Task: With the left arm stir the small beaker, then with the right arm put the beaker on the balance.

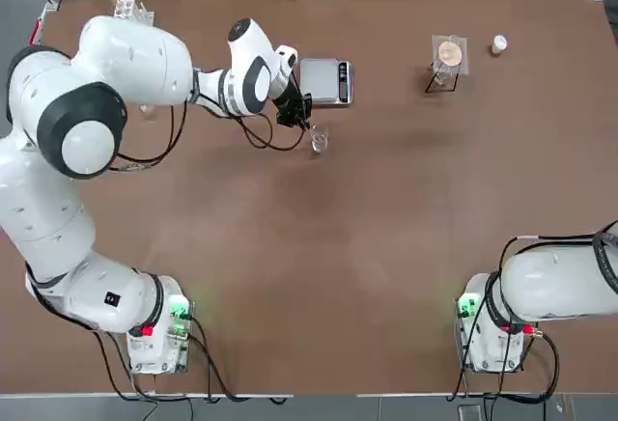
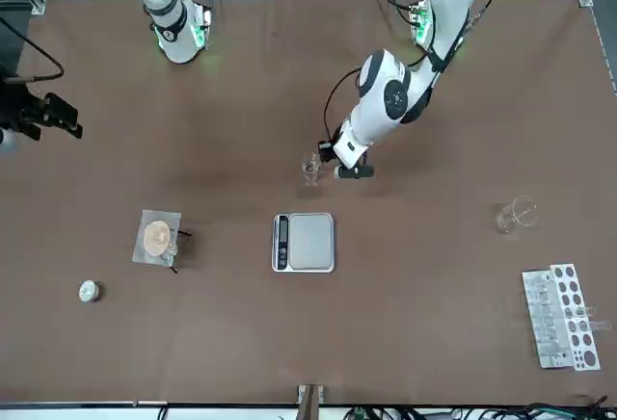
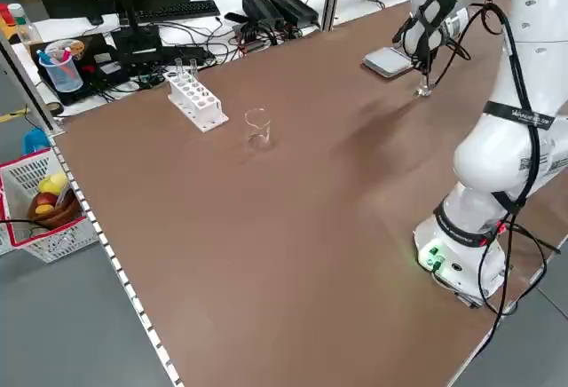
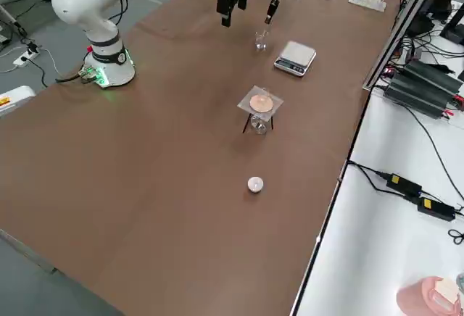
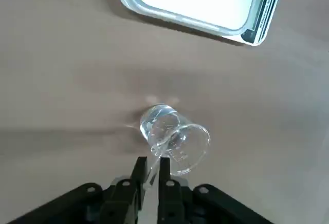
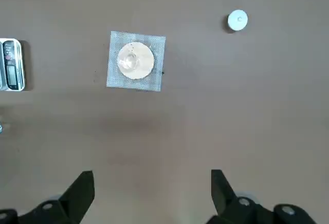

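Small beaker [image 5: 172, 139] upright beside balance [image 5: 198, 3], just beneath left gripper [image 5: 150, 168] (nearly closed)

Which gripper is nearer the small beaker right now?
Left. The left gripper hovers just above the small beaker, slightly open around a thin rod; the right gripper hangs far off.

1. I see the left gripper [image 2: 353, 171] low just beside the small beaker [image 2: 310, 167].
2. The scale [image 2: 304, 243] sits farther from me, apart.
3. Its fingers' gap looks slightly open, possibly around something thin.
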{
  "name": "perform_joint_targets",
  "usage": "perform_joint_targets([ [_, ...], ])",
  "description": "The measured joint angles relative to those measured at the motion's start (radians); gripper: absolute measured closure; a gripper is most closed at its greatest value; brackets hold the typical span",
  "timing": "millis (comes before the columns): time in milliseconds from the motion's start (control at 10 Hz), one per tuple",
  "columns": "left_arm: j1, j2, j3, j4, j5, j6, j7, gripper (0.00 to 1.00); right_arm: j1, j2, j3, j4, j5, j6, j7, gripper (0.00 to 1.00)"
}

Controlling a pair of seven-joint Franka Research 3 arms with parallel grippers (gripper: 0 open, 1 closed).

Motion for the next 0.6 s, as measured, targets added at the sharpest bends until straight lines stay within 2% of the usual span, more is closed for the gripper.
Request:
perform_joint_targets([
  [600, 0.000, 0.000, 0.000, 0.007, 0.000, 0.000, -0.026, 0.89, 0.000, 0.000, 0.000, 0.000, 0.000, 0.000, 0.000, 0.00],
])
